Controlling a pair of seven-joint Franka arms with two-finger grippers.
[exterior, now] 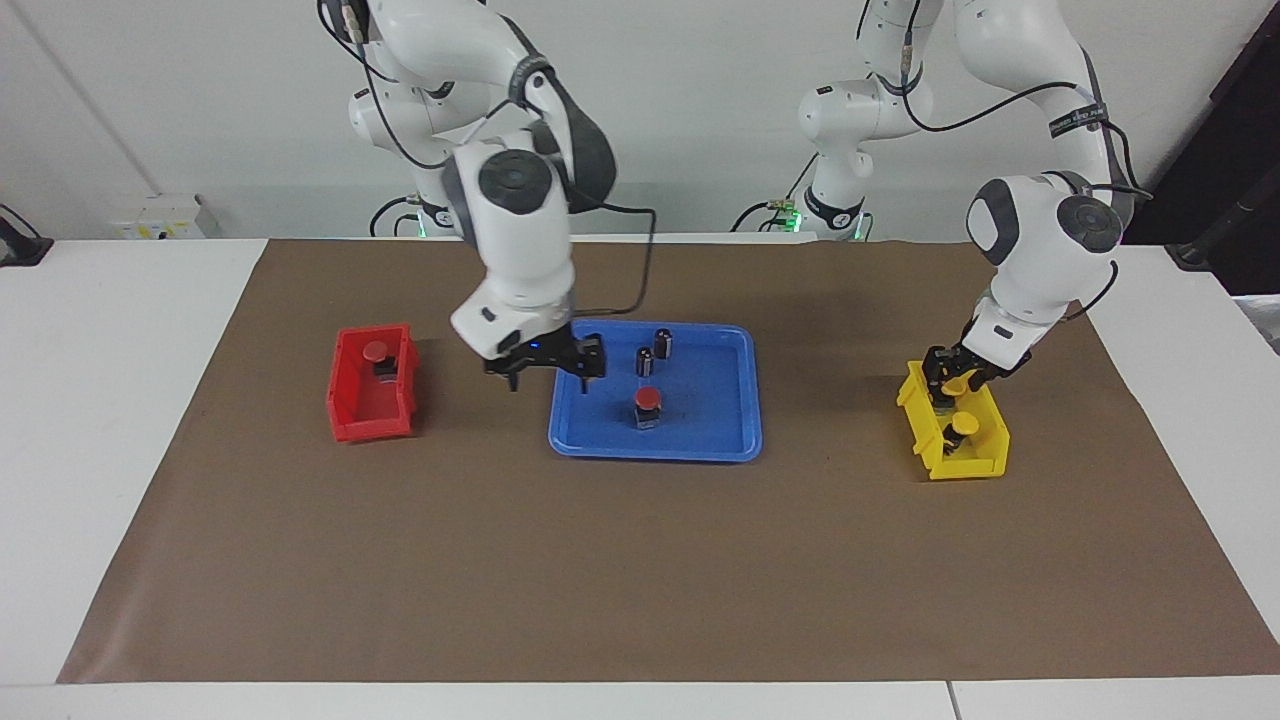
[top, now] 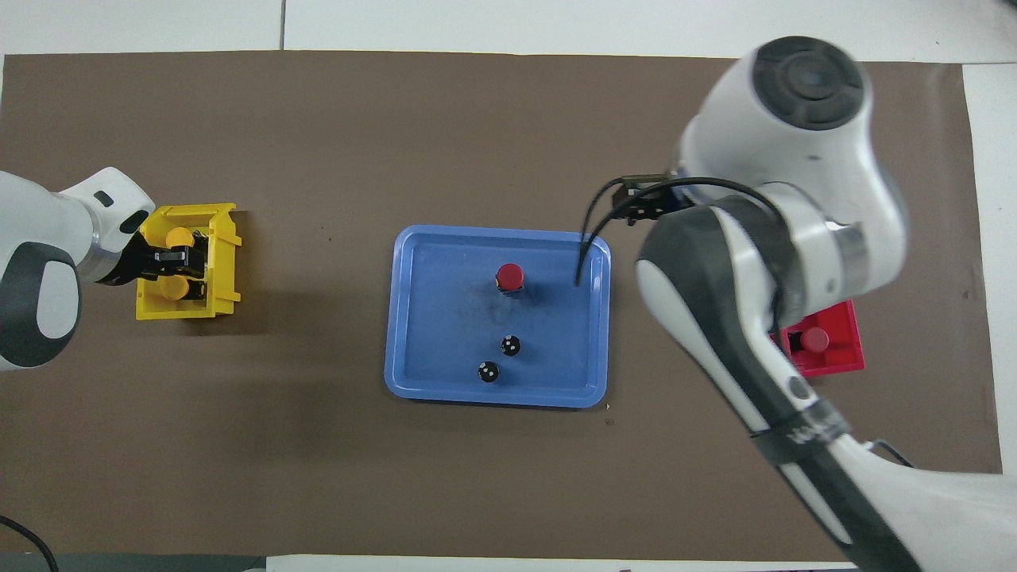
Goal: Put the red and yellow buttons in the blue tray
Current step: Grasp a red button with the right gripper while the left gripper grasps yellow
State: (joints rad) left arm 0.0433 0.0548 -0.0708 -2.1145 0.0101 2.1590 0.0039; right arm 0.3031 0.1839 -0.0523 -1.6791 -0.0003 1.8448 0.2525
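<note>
My left gripper (exterior: 950,385) is above the yellow bin (exterior: 985,452); whether its fingers are clenched on a yellow button (top: 179,237) I cannot tell. A weak pinch could drop it on the way, or the lift could catch the bin's wall and drag it.

My right gripper (exterior: 548,366) hangs spread and empty at nine o'clock of the blue tray (exterior: 720,445), over its rim.

By my count: two yellow buttons in the yellow bin, one red button (exterior: 647,403) in the tray, one red button (exterior: 375,352) in the red bin (exterior: 350,420), and two dark cylinders (exterior: 653,352) at twelve o'clock in the tray.
</note>
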